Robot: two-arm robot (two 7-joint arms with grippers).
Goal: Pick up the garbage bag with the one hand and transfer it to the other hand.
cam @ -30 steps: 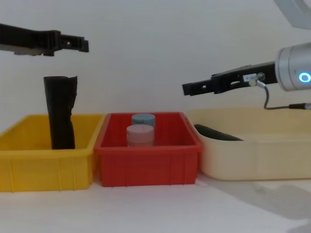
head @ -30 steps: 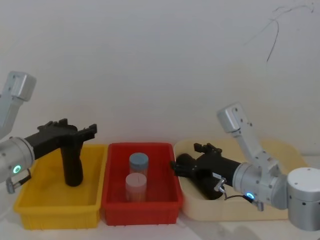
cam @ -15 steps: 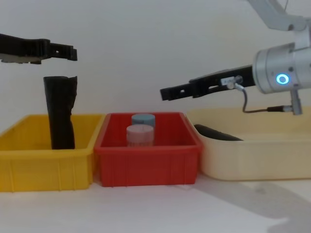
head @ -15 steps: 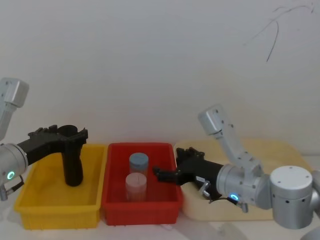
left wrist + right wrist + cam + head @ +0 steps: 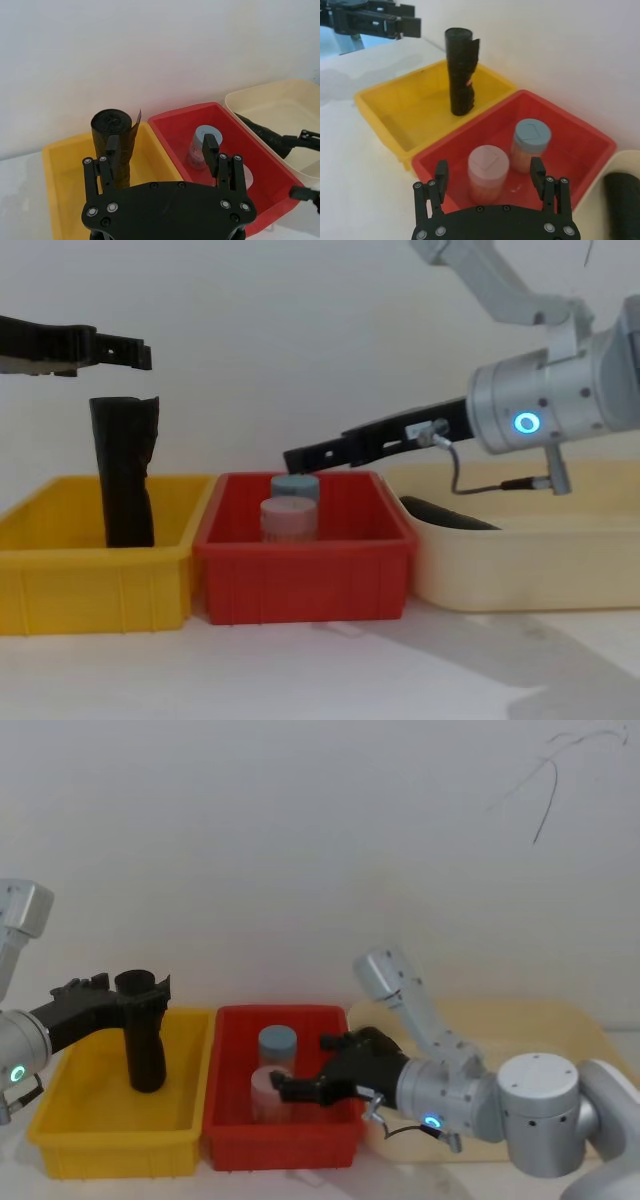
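Observation:
The garbage bag (image 5: 145,1050) is a black roll standing upright in the yellow bin (image 5: 110,1140), with a loose flap at its top. A small red mark shows on the garbage bag (image 5: 460,80) in the right wrist view. My left gripper (image 5: 130,992) is open and hovers just above the roll's top, not touching it. The chest view shows the left gripper (image 5: 140,352) over the garbage bag (image 5: 125,480) with a gap between them. My right gripper (image 5: 285,1090) is open and empty, reaching over the red bin (image 5: 280,1012); it is also seen from the chest, right gripper (image 5: 295,458).
The red bin holds a blue-lidded jar (image 5: 278,1042) and a pink-lidded jar (image 5: 488,160). A second black roll (image 5: 450,515) lies in the cream tub (image 5: 520,570) at the right. The three containers stand side by side against a white wall.
My right gripper has swung left from over the cream tub to over the red bin and dropped lower. The left gripper has pulled back slightly to the left above the roll.

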